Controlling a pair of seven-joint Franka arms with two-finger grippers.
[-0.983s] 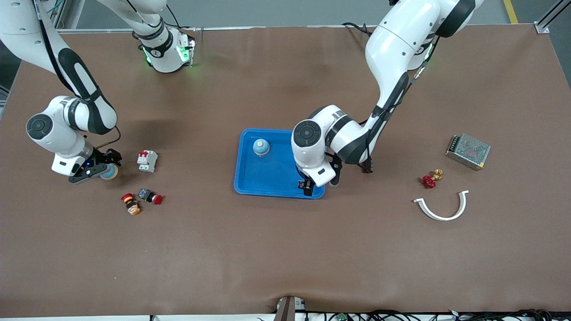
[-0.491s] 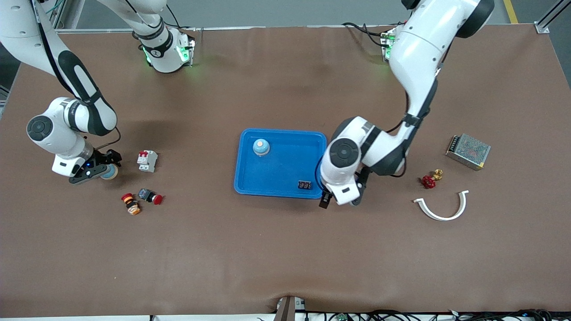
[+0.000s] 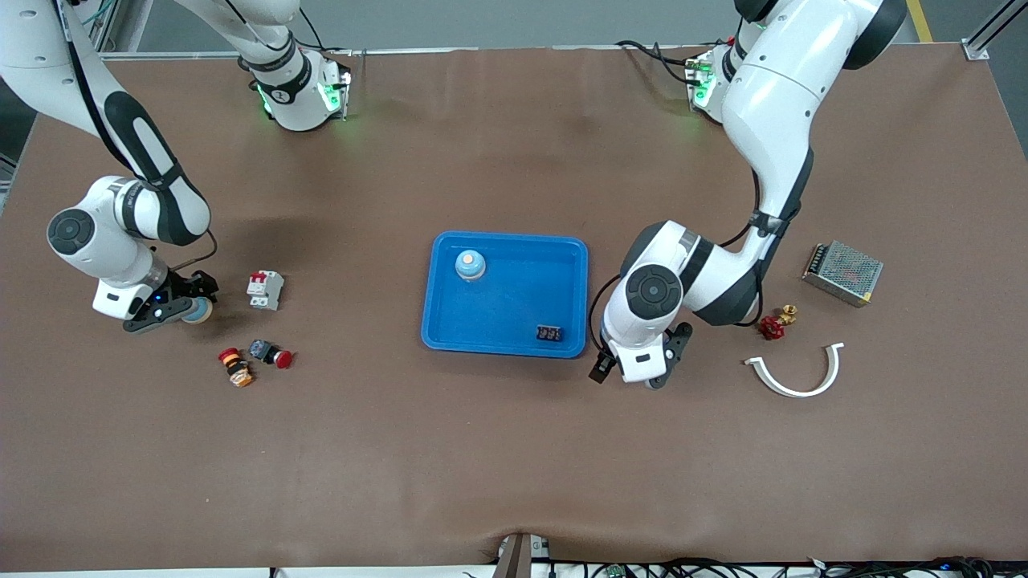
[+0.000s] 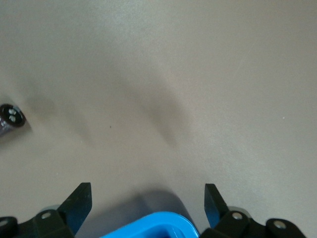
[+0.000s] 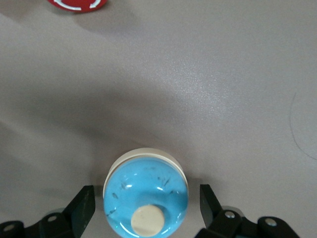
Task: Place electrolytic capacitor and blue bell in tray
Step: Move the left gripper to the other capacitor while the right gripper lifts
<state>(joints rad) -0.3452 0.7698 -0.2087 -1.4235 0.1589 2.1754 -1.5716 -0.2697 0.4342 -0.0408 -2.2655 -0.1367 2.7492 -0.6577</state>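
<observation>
The blue tray (image 3: 506,305) lies mid-table with a blue bell (image 3: 470,265) and a small black block (image 3: 549,332) in it. My right gripper (image 3: 186,309) is low at the right arm's end of the table. It is open around a second blue bell (image 5: 146,196) with a cream button, which stands on the table. My left gripper (image 3: 634,376) is open and empty, just off the tray's corner (image 4: 158,227) toward the left arm's end. A black cylinder end with silver terminals (image 4: 11,116), capacitor-like, lies on the table; the front view hides it.
A white breaker (image 3: 265,289), a red push button (image 3: 273,354) and an orange one (image 3: 235,367) lie near the right gripper. A red valve handle (image 3: 772,326), a brass fitting (image 3: 789,313), a white curved strip (image 3: 795,373) and a metal mesh box (image 3: 842,273) lie near the left arm.
My left gripper has left the small black block in the tray and moved off the tray's corner toward the left arm's end. The right arm has not moved.
</observation>
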